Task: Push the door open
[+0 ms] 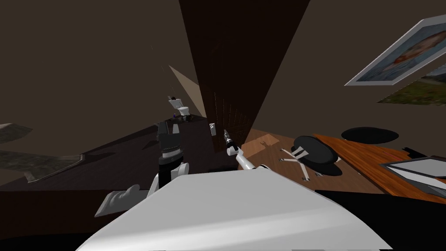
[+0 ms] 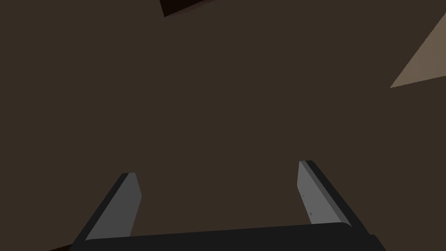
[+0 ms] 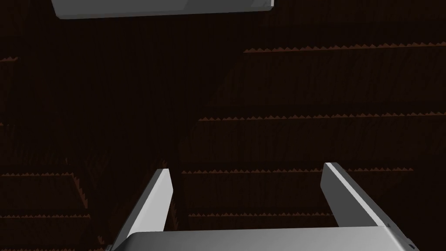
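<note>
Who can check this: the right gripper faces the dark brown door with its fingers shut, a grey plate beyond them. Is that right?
No. The right gripper faces the dark brown door with its fingers open, not shut, a grey plate beyond them. The right wrist view shows them standing well apart.

The right arm [image 1: 244, 162] stretched forward, and the right gripper [image 3: 246, 167] had its fingers spread apart. The left arm [image 1: 169, 150] stood raised beside it; the left gripper [image 2: 217, 170] likewise had its fingers parted.
</note>
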Controlling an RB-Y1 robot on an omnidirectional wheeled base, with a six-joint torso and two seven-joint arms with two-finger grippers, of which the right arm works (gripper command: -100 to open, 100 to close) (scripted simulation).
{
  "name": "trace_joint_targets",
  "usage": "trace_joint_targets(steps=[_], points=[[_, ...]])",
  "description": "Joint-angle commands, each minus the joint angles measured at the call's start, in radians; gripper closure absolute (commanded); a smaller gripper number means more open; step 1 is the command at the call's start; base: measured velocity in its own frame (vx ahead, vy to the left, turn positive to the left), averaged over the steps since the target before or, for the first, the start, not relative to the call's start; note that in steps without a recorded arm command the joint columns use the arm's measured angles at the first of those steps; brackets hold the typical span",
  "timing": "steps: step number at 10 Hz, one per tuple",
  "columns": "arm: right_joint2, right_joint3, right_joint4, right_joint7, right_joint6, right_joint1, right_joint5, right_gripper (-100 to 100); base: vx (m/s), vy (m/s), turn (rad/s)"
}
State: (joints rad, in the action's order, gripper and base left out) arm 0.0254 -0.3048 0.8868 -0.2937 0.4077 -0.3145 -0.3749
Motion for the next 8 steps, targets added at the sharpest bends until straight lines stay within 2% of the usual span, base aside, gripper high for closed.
trace_joint_targets(steps=[1, 8], points=[[0.009, 0.007, -0.028, 0.012, 0.002, -0.028, -0.001, -100, -0.119, 0.135, 0.032], [0.022, 0.015, -0.061, 0.022, 0.007, -0.06, -0.002, -100, -0.087, 0.102, 0.011]])
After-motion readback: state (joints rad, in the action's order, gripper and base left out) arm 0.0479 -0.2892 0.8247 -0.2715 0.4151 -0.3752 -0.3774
